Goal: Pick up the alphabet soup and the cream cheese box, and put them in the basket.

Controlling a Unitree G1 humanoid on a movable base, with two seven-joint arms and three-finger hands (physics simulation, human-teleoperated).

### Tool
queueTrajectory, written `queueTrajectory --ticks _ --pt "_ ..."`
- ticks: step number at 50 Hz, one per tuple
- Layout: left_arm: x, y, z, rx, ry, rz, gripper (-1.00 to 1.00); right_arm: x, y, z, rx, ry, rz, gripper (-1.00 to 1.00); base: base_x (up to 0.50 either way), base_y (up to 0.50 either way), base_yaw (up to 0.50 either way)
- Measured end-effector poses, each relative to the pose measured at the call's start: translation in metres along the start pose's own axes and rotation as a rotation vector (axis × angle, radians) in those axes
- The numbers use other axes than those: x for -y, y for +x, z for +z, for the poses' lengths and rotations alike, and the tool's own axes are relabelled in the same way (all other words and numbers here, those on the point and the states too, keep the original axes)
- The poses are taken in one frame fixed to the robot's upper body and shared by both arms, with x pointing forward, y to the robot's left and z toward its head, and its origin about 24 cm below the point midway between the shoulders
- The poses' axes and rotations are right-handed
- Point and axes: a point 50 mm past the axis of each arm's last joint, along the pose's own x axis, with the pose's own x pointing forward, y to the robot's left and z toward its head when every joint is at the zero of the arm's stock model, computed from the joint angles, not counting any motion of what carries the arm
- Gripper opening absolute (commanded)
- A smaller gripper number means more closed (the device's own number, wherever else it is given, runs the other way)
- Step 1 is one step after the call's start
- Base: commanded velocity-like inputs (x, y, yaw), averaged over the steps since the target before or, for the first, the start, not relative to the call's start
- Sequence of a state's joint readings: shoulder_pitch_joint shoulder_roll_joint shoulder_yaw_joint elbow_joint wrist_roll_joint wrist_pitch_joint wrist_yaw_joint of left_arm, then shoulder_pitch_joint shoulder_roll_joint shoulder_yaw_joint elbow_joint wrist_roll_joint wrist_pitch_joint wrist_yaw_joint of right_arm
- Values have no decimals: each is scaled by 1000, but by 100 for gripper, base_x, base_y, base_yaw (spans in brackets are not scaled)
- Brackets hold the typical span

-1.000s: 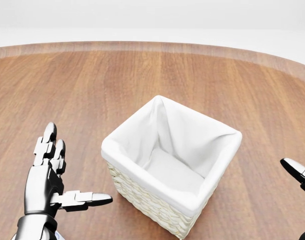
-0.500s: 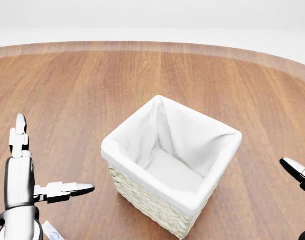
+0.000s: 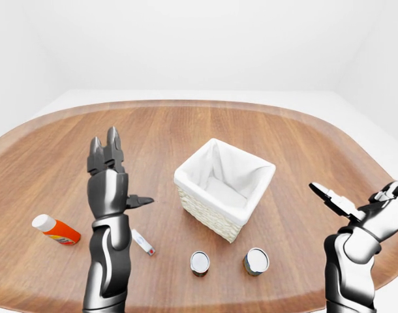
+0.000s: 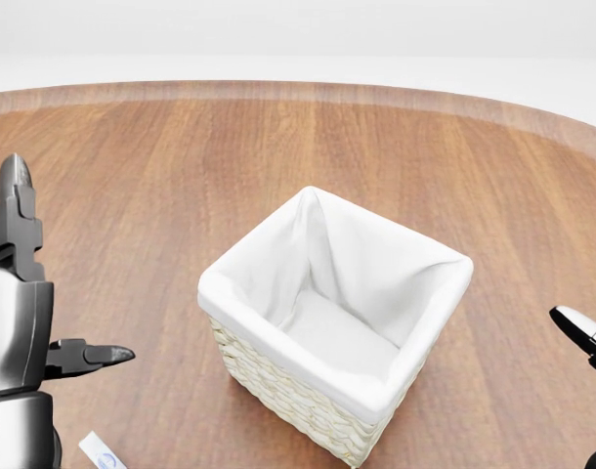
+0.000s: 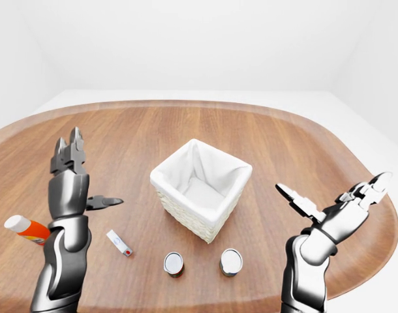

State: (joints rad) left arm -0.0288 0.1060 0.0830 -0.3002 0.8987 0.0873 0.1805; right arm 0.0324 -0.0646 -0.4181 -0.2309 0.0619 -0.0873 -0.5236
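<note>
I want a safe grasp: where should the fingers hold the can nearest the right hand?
Hold the right can by its curved side wall, fingers coming down from above: it stands upright, lid up, apart from the left can and basket.

Empty white-lined wicker basket (image 3: 224,189) mid-table; two upright cans (image 3: 199,263) just below.
</note>
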Motion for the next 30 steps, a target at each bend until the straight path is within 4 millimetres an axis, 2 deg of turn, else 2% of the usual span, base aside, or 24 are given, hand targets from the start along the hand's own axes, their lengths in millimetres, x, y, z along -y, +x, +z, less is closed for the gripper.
queueTrajectory --ticks 17,30 --pt "-36 9 26 122 451 73 100 1 0 2 5 8 -3 100 0 0 0" --pt "-49 10 32 118 622 116 100 1 0 3 8 11 -6 100 0 0 0"
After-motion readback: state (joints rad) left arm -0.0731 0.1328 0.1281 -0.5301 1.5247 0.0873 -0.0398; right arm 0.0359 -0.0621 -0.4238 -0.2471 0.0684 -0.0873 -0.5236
